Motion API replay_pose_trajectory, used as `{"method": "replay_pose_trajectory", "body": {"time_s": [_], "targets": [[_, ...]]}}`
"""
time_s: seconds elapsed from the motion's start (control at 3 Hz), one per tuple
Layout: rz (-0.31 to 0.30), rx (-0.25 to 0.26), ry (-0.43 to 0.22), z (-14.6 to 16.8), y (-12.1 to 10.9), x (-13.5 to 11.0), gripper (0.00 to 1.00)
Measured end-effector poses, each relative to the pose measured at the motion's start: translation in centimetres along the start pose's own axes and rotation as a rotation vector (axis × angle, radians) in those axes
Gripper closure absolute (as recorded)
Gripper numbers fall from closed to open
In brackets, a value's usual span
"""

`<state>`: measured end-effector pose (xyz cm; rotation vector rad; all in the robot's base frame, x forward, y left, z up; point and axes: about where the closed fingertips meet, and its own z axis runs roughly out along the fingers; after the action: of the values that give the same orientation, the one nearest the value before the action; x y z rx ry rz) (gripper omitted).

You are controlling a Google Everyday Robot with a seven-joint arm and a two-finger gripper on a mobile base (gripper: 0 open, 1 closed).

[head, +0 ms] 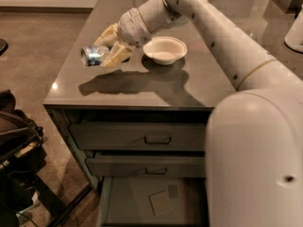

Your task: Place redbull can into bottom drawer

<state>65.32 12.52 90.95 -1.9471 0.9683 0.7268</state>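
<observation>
Counter (142,91): one bowl (164,49) | hand (104,51) above, clasping one redbull can (93,56) | bottom drawer (135,197) open

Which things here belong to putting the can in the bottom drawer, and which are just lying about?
Job: redbull can, held in the tool over the left of the counter; open bottom drawer.
Lying about: white bowl on the counter; two shut upper drawers.
</observation>
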Motion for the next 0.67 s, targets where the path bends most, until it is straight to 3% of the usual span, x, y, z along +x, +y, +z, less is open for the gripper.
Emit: {"method": "replay_pose_trajectory", "body": {"time_s": [0.33,0.67], "targets": [[0.025,0.12,-0.056,-1.8,2.1,-3.0,1.0],[0.092,0.235,-0.079,-2.5,4.4,-4.6,1.0]]}}
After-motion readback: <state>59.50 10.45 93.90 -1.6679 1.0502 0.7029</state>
